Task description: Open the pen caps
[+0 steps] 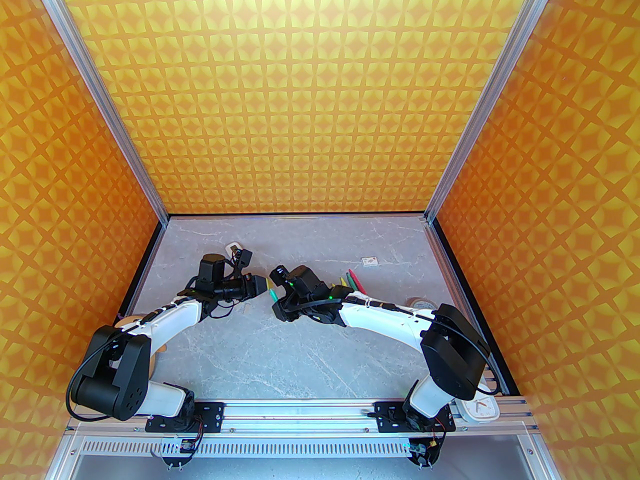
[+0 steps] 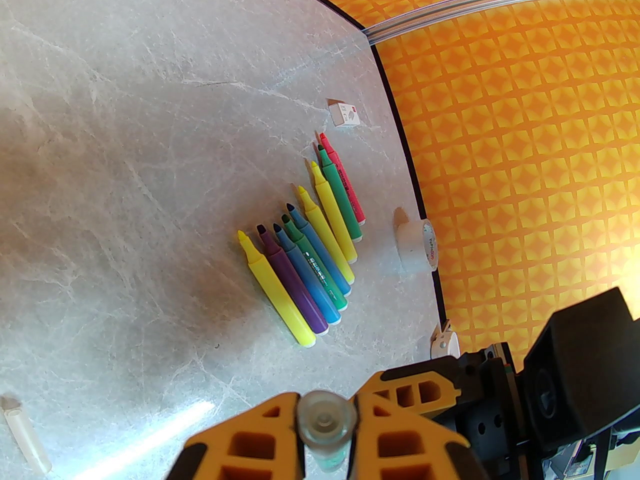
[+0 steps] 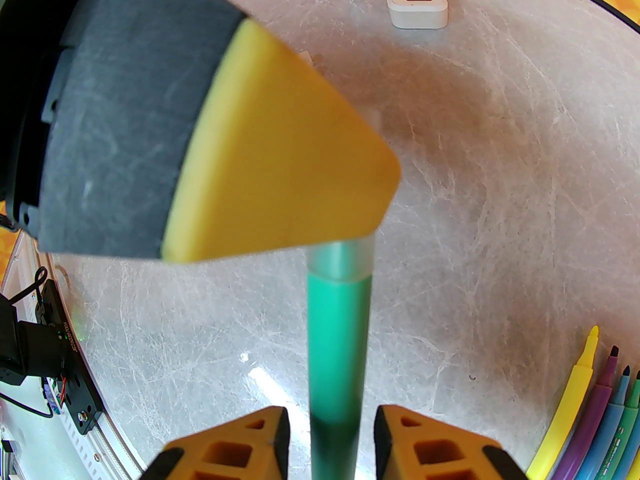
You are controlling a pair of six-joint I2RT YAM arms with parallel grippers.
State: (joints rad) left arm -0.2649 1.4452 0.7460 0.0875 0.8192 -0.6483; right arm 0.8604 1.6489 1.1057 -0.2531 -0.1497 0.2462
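- Cap [image 2: 325,420] of teal pen [image 3: 337,348] pinched tight in my left claw [image 2: 326,410].
- My right claw [image 3: 332,435]: jaws parted either side of barrel, no contact.
- Uncapped pens [image 2: 310,258] lie side by side on table [image 2: 125,118].

The teal pen [image 3: 339,363] runs blurred off the lower edge, its cap [image 3: 345,260] (translucent) largely hidden behind a finger [image 3: 280,168] of the left gripper [image 2: 326,418].

Grey marbled tabletop [image 1: 300,358], enclosed on three sides by orange star-patterned walls [image 1: 310,93]. Aluminium rail [image 1: 300,410] runs along the bottom of the frame. Small white box [image 1: 370,261] right of centre. Tape roll [image 1: 420,303] at right, close to the table's edge. White device with dark screen [image 1: 234,248] left of centre. White dial, possibly a clock [image 1: 481,408], lower right.
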